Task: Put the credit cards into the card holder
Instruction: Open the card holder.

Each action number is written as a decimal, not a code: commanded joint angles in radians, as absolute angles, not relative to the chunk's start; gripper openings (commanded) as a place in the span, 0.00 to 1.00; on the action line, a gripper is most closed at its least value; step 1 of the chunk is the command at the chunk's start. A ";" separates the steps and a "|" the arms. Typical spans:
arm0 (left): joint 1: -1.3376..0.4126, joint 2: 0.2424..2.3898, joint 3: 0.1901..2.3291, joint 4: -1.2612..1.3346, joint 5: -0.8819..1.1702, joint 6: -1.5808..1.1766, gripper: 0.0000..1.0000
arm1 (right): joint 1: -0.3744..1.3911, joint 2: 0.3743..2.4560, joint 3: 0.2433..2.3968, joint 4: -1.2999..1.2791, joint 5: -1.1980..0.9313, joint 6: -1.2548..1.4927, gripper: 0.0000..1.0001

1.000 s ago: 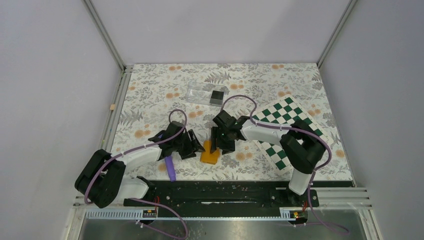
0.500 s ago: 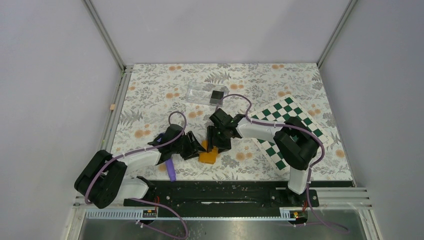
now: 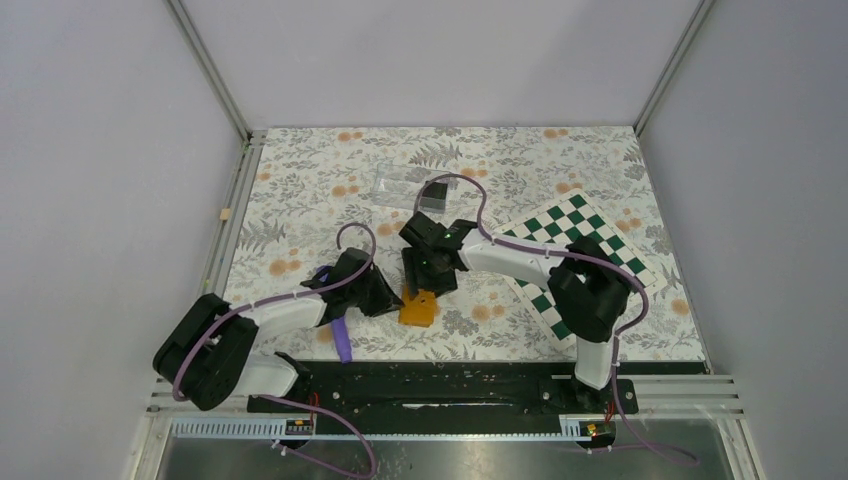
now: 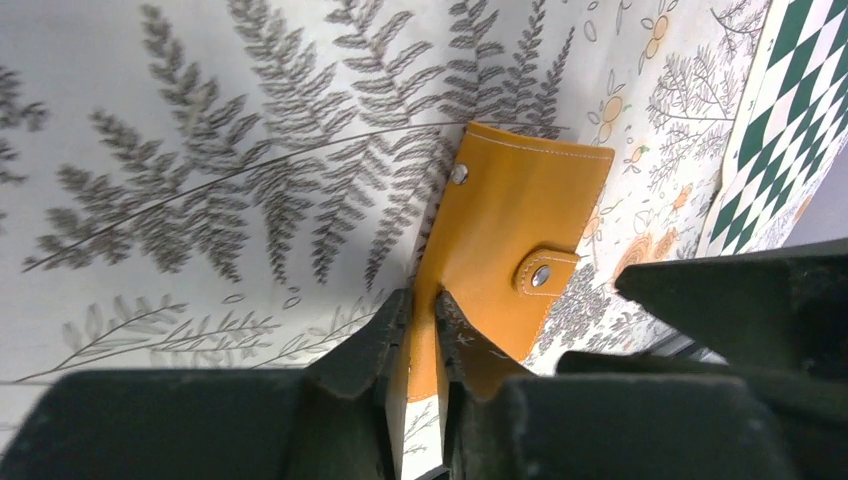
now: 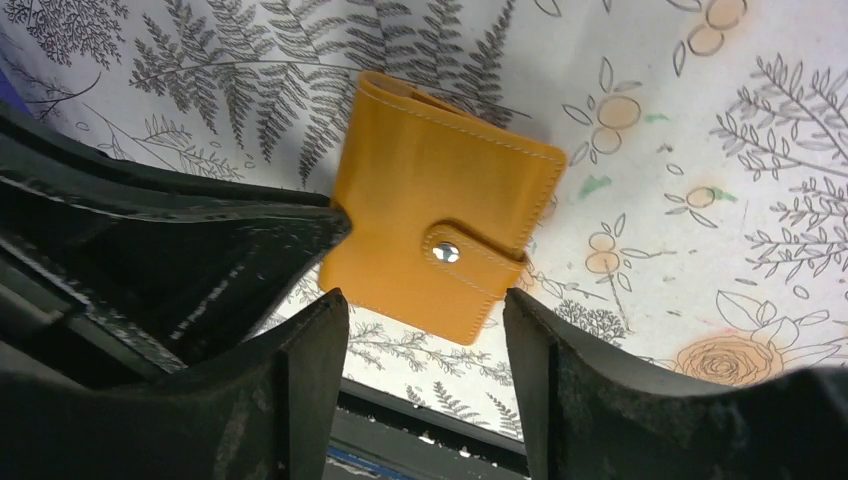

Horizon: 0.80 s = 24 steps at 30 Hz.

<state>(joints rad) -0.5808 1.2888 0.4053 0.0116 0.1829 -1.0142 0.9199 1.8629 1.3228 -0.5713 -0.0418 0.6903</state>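
Top external view: the table (image 3: 300,170), under a flower-print cloth, is shut in by grey walls (image 3: 100,150) on the left, back and right, and the arm bases line its near edge. One orange wallet (image 3: 418,308) lies flat near the front, about midway across, between the two grippers.

The left gripper (image 4: 420,300) is pressed together on the wallet's edge, with a strip of orange leather pinched between its fingertips. The right gripper (image 5: 425,300) hangs just above the wallet, jaws spread and nothing between them.

Open cloth lies left of the left arm and across the back left. On the right, one green-and-white chessboard mat (image 3: 580,260) runs out towards the table's right edge and passes under the right arm. One clear box (image 3: 400,185) sits at the back middle, well apart from the wallet. The dark cards (image 3: 434,192) are at its right end, too small to count. One purple thing (image 3: 342,338) lies near the front edge beside the left arm.

The wallet's tab (image 5: 465,258) lies over the cover. Left wrist view shows two round metal snaps (image 4: 459,174), one near the cover's edge and one on the tab. Right wrist view shows one, on the tab.
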 commanded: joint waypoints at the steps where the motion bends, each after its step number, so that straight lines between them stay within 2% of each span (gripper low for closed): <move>1: -0.612 1.387 0.464 -0.101 0.100 -0.986 0.09 | 0.962 1.930 1.437 -0.692 0.064 0.658 0.64; 5: -0.622 1.438 0.495 -0.119 0.092 -0.985 0.00 | 0.981 1.978 1.492 -0.760 0.126 0.660 0.60; 14: -0.632 1.444 0.502 -0.127 0.081 -0.986 0.00 | 0.989 2.025 1.538 -0.833 0.265 0.665 0.47; 21: -0.633 1.448 0.502 -0.127 0.083 -0.987 0.00 | 0.989 2.028 1.530 -0.791 0.254 0.662 0.47; 24: -0.634 1.447 0.500 -0.125 0.083 -0.990 0.00 | 0.987 1.979 1.467 -0.721 0.240 0.668 0.51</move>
